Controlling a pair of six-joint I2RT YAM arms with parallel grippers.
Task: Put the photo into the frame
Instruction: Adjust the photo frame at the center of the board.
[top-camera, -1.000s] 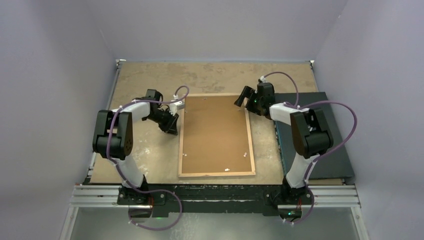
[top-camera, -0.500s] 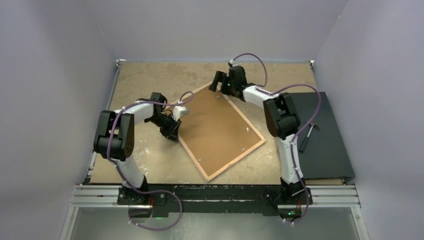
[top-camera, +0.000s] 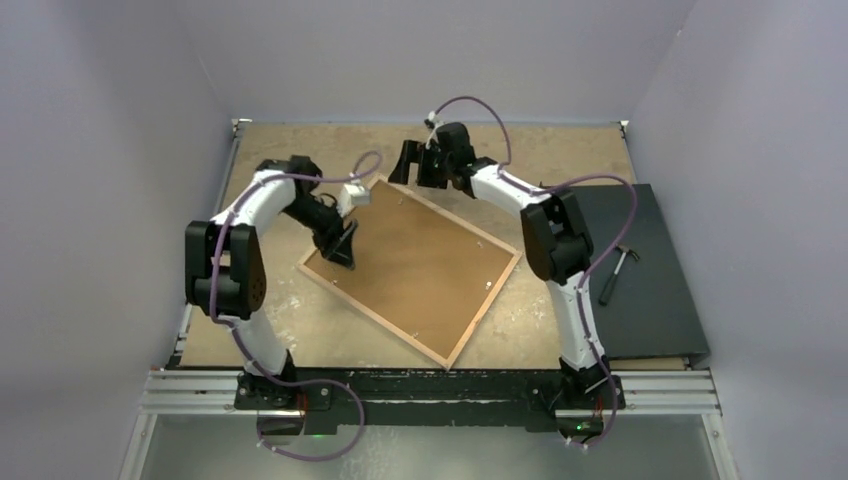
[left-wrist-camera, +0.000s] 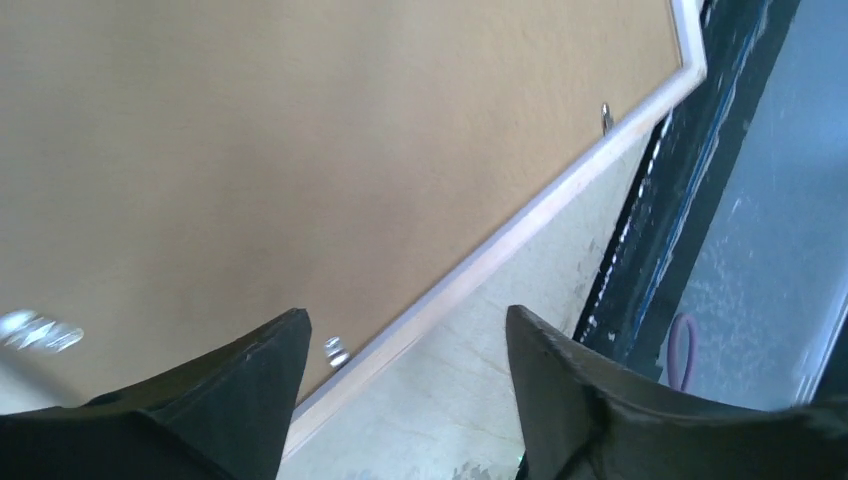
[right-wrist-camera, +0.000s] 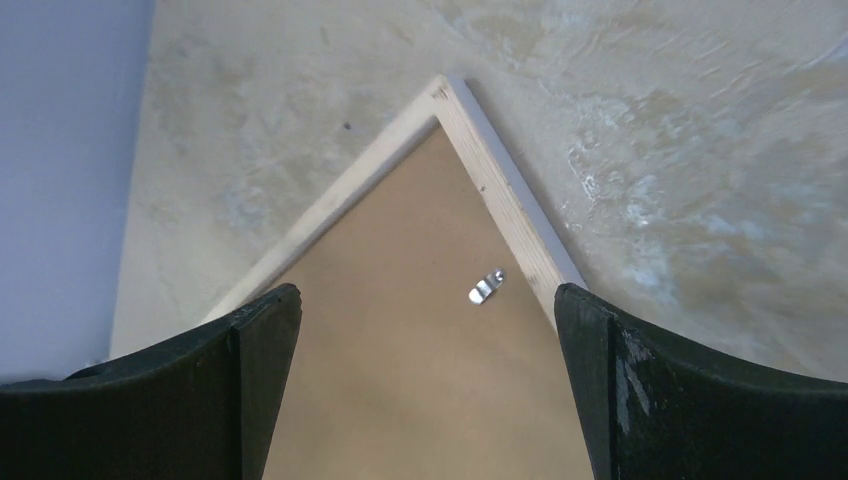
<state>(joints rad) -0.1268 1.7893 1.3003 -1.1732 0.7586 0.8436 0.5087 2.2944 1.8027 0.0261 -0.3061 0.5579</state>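
Left end effector (top-camera: 343, 248): fingers (left-wrist-camera: 250, 390) spread, nothing between them. It hovers over the frame's (top-camera: 372, 316) corner at 9 o'clock, and the wrist view shows the pale rail in the gap.

Right end effector (top-camera: 405, 163): fingers (right-wrist-camera: 255, 350) at full spread and empty, poised over the frame's corner at 12 o'clock. A small metal tab (right-wrist-camera: 486, 288) lies just inside that corner.

The frame lies flat on the desk (top-camera: 290, 155), wood back up and skewed to the desk edges (corners near 12, 3, 6 and 9 o'clock). The brown backing board (top-camera: 415, 265) fills its opening.

You won't find the photo in any view. It could be under the board or out of shot; I cannot tell which.

Out at 3 o'clock, well apart from the frame, a hammer (top-camera: 612, 272) rests on the dark mat (top-camera: 655, 320).

Step in hand, as I read it: positioning the frame, with neither end effector gripping.

Next move, my judgement:
- If the photo is not yet inside, turn the tabs clear of the board.
- Lift the board by one edge while the other end effector steadies the rail.
- Check the tab positions first; they are too small to read here.
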